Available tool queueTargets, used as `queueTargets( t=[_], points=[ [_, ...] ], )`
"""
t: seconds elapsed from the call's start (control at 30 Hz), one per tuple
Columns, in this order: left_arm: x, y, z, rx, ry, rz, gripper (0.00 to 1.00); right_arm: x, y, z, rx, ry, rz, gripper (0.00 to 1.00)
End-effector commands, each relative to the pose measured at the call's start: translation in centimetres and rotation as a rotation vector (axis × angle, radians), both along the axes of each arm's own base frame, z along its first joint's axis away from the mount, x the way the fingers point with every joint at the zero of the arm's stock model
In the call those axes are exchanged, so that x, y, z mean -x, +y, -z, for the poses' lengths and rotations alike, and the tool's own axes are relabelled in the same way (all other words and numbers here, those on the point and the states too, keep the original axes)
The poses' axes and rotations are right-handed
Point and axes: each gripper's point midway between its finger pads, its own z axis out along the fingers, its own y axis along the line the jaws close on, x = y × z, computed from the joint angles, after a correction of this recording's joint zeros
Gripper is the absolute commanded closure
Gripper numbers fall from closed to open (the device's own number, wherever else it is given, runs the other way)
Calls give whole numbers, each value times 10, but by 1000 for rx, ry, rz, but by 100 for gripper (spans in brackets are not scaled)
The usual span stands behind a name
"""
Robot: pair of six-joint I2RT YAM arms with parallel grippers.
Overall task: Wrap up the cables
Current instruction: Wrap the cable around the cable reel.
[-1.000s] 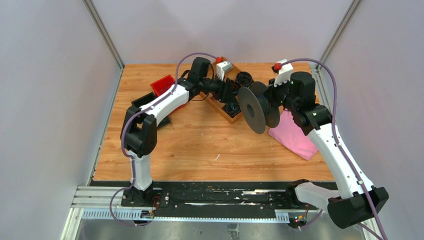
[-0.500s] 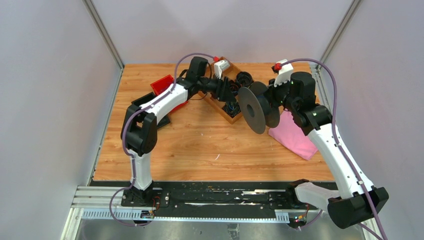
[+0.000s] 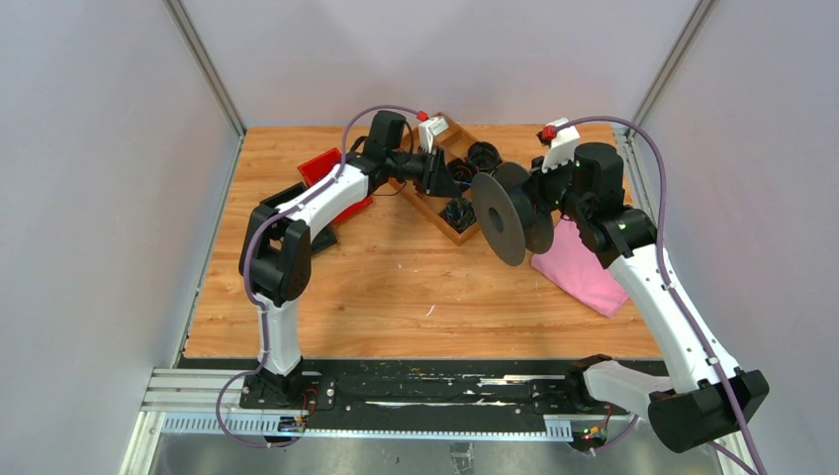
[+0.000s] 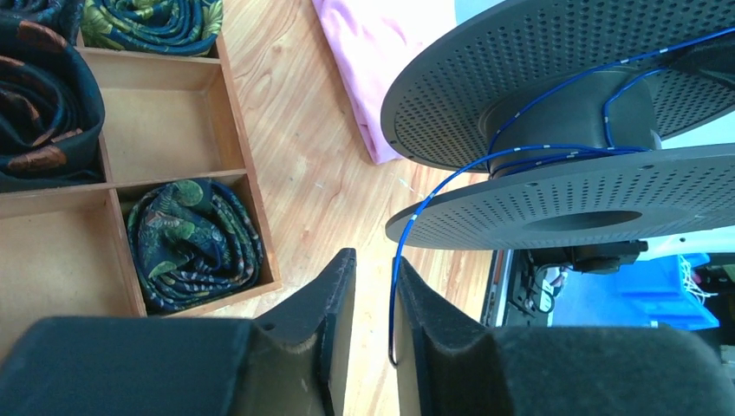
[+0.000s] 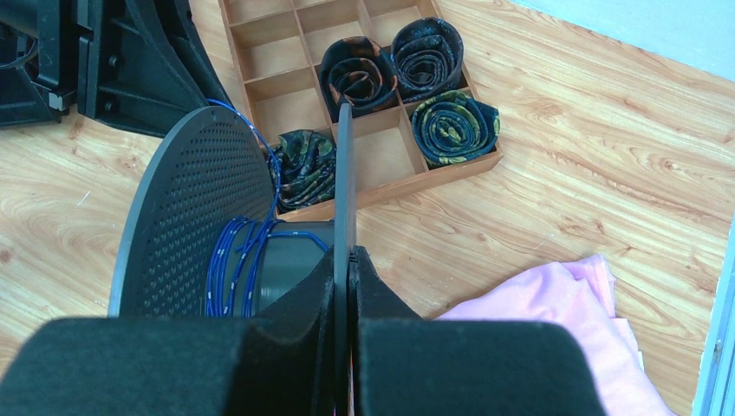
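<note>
right gripper (image 5: 346,253) pressed together on spool (image 5: 195,204) flange rim, spool held above table (image 3: 396,287), axle roughly level. blue cable (image 4: 395,295) partly wound on hub; free run leads from hub into left gripper (image 4: 376,260), jaws narrowly spread, cable loose in gap beside one finger. left arm nearer free end. tray (image 4: 247,165) close below left gripper; pink cloth (image 4: 373,78) below spool; open room over near table side.

Matt perforated plastic spool (image 4: 537,78), smooth cable (image 4: 394,295) (plastic-sheathed, seemingly), bare wooden tray (image 4: 165,121), soft cloth (image 4: 381,61).
</note>
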Motion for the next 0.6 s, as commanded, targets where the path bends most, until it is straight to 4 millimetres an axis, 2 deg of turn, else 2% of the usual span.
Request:
queueTargets(
  t=[0.0, 0.2, 0.43, 0.57],
  points=[
    [-5, 0, -3, 10, -25, 17, 79, -6, -5, -29, -41, -89, 17, 99],
    [-11, 3, 10, -30, -51, -9, 99, -5, -3, -43, -66, -95, 9, 99],
    [-16, 4, 24, -22, -59, -65, 100, -9, 2, -65, -141, -88, 20, 99],
    [-11, 3, 31, -12, -46, -81, 100, -15, 2, -72, -183, -72, 53, 99]
  ],
)
